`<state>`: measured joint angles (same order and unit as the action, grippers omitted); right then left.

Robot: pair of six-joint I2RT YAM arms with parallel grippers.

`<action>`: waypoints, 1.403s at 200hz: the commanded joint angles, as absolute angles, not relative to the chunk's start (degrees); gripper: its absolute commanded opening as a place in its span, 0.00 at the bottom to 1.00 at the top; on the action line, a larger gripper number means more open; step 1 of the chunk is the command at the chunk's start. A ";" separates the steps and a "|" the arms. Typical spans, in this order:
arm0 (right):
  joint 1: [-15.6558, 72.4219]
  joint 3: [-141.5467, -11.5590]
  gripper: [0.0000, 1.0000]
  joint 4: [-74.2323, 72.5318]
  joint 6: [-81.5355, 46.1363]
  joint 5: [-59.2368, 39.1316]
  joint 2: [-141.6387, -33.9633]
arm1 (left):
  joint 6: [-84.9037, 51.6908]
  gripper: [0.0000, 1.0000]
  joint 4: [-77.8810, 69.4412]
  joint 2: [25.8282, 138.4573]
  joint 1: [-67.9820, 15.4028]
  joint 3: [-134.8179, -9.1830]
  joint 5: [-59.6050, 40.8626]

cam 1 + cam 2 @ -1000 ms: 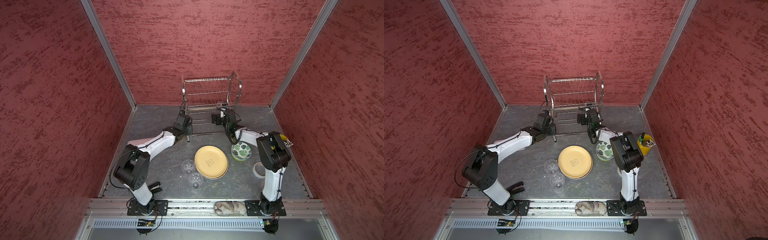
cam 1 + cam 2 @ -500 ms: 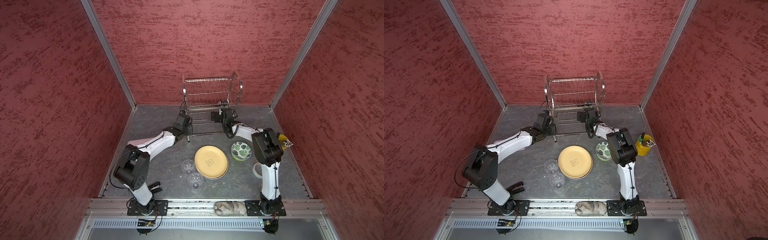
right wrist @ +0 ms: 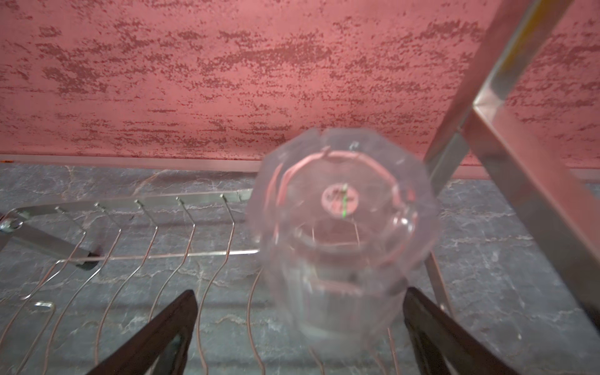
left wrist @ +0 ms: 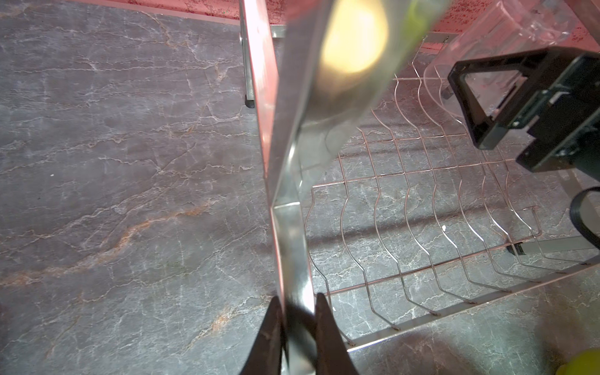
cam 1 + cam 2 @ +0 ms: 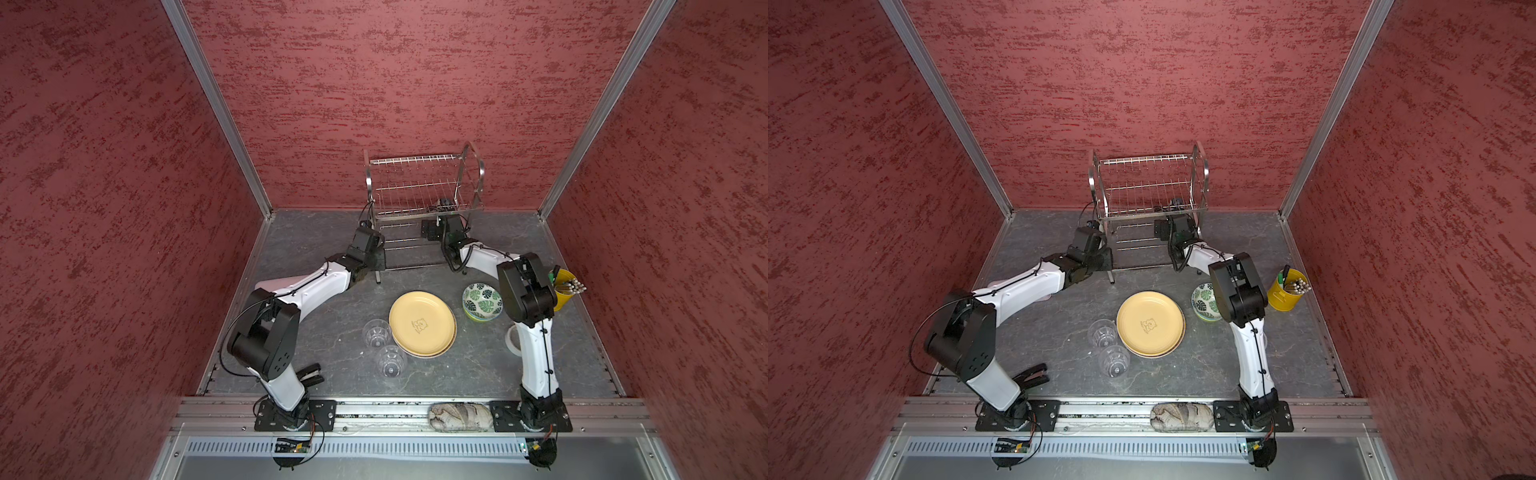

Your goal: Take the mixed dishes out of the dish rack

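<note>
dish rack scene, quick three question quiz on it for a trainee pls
1. True or false: the left hand is shut on a clear tumbler.
2. Which dish sits in the two-tier steel wire dish rack, just ahead of the open right hand? A) clear faceted tumbler B) leaf-patterned bowl C) pink plate
3. How many clear tumblers stand on the grey marbled table beside the yellow round plate with the bear drawing?
Key: 1 false, it clamps the rack's steel side bar. 2 A. 3 two.
</note>
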<state>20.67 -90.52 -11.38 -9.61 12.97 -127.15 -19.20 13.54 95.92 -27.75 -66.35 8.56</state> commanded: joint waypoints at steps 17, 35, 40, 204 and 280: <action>18.27 -92.81 0.99 -12.15 -5.17 13.61 -129.64 | -15.91 0.10 16.16 96.57 -28.21 -67.39 5.89; 18.28 -92.73 0.99 -13.14 -3.32 13.65 -129.97 | -15.56 0.10 16.56 96.85 -28.21 -67.93 5.73; 18.28 -92.81 0.99 -13.33 -2.88 13.46 -130.11 | -15.48 0.10 16.69 96.94 -28.21 -68.06 5.71; 18.13 -98.06 0.97 -15.86 1.02 6.42 -134.55 | -14.11 0.09 18.34 98.68 -28.91 -70.23 5.19; 18.08 -98.60 0.73 -15.53 0.98 5.00 -134.77 | -14.06 0.09 18.94 98.24 -28.83 -70.05 5.58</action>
